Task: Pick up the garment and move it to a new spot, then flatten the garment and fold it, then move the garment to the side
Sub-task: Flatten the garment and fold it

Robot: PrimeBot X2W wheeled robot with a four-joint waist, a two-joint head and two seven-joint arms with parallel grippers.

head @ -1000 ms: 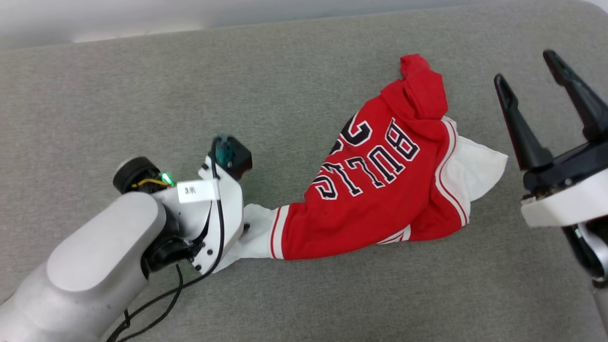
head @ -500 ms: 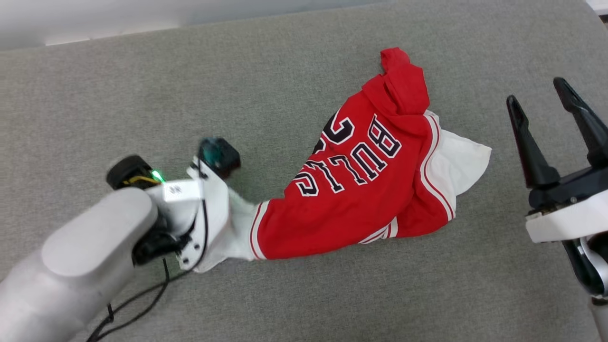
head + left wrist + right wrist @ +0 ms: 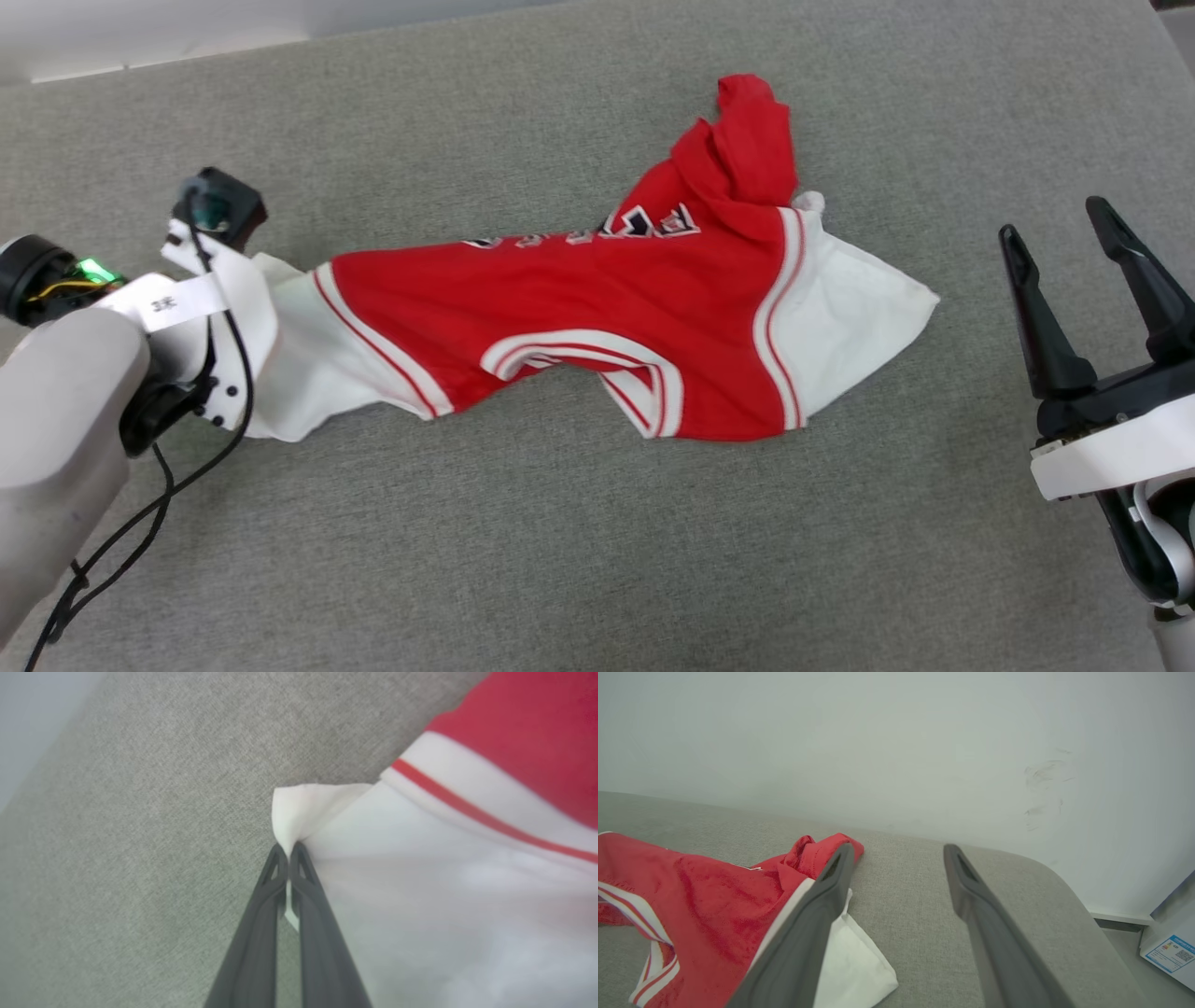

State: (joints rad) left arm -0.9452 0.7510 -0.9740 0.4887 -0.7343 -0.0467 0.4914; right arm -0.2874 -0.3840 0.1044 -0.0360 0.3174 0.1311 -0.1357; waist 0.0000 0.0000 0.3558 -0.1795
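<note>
It looks like a plain indoor room, maybe a test lab: grey fabric surface [image 3: 915, 896] below the right gripper [image 3: 899, 848], bare scuffed white wall [image 3: 831, 742] beyond it.

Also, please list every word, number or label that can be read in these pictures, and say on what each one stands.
Nothing can be read for certain.
Black lettering outlined in white, on the red garment: folded over, only fragments show, not readable.
White label on the left arm: marks too small to read.
Blue-edged sticker with a square code, lower right of the right wrist view: too small to read.
</note>
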